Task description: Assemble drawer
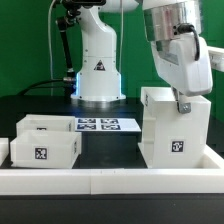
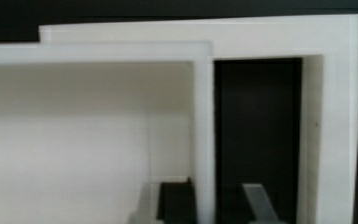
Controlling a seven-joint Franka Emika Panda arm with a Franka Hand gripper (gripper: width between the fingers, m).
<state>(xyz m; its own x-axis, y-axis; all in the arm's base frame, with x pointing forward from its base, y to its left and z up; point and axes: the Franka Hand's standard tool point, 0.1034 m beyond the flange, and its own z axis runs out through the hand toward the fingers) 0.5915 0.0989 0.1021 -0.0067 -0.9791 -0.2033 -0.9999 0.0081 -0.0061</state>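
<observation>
Green backdrop and a black tabletop (image 1: 30, 108) frame the scene. A white Franka arm (image 1: 98, 62) stands on its base at the rear centre of the table, and its grey-white wrist section hangs in from the upper part of the exterior view's right.

Below that wrist stands the drawer's large white cube-like hollow plastic shell (image 1: 172, 132), upright on the exterior view's right, with a black-and-white square tag on its near face. A long low white border rail (image 1: 110, 182) runs along the front edge.

Two smaller white shallow trays (image 1: 48, 146) sit close together on the exterior view's left, well apart from the shell. Between the shell and the trays lies the marker board (image 1: 105, 125).

The gripper (image 1: 182, 104) meets the shell's top edge. In the wrist view its dark fingers (image 2: 176, 205) stand parted astride a thin shell wall (image 2: 204, 120). They pinch that wall.
</observation>
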